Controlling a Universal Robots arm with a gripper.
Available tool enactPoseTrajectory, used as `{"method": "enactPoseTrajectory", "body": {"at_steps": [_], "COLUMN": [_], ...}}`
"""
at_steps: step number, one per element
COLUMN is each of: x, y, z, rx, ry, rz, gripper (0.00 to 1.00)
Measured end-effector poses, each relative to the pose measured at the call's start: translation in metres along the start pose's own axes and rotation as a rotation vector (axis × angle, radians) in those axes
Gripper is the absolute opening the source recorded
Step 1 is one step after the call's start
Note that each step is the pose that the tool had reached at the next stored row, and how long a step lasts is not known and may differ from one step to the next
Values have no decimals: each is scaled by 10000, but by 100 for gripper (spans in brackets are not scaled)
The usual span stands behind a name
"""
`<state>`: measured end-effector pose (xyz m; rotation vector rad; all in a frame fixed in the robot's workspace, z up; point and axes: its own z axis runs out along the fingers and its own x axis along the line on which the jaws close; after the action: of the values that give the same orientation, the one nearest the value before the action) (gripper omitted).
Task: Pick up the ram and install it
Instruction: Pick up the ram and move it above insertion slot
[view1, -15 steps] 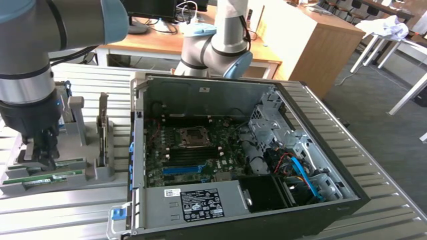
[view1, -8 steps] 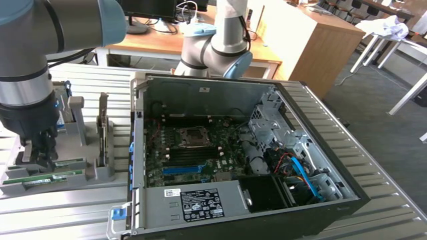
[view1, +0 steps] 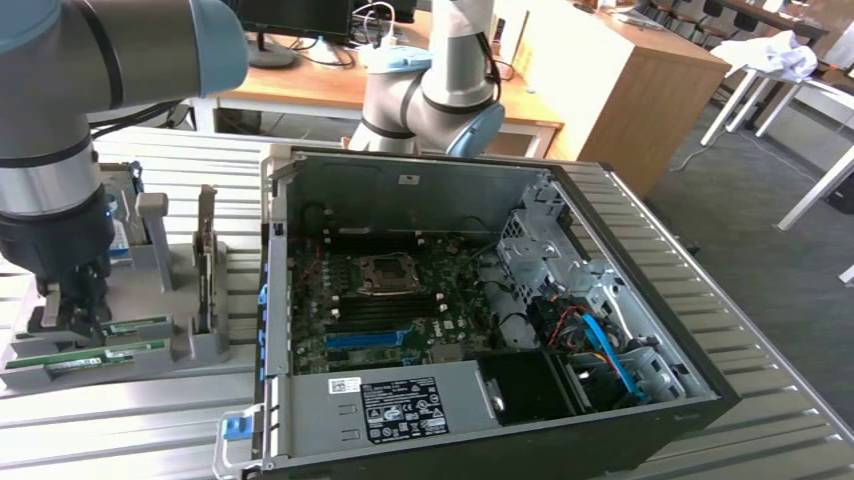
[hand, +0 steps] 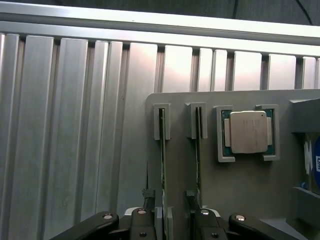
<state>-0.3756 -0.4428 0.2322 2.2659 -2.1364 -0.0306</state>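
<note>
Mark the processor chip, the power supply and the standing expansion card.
processor chip (hand: 248, 131): wrist view, centre of its metal lid.
power supply (view1: 403, 410): exterior view, on its white label.
expansion card (view1: 207, 250): exterior view, middle of its upright edge.

A: Where is there room around your gripper (hand: 169, 194)?

B: Not much. The ram (hand: 162, 150) stands on edge between my spread fingers. A second stick (hand: 198, 150) stands just outside one finger, so that side is tight.

A: And the other side?

B: Only bare slatted table (hand: 65, 130), all free.
</note>
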Motion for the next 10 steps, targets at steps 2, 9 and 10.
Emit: {"method": "enactPoseTrajectory", "body": {"at_steps": [2, 9, 10], "x": [-1, -4, -4], "y": [15, 69, 75], "z": [7, 32, 35], "rx": [0, 1, 1], "ry": [2, 8, 8], "rz": [-64, -217, -225], "gripper": [36, 36, 36]}}
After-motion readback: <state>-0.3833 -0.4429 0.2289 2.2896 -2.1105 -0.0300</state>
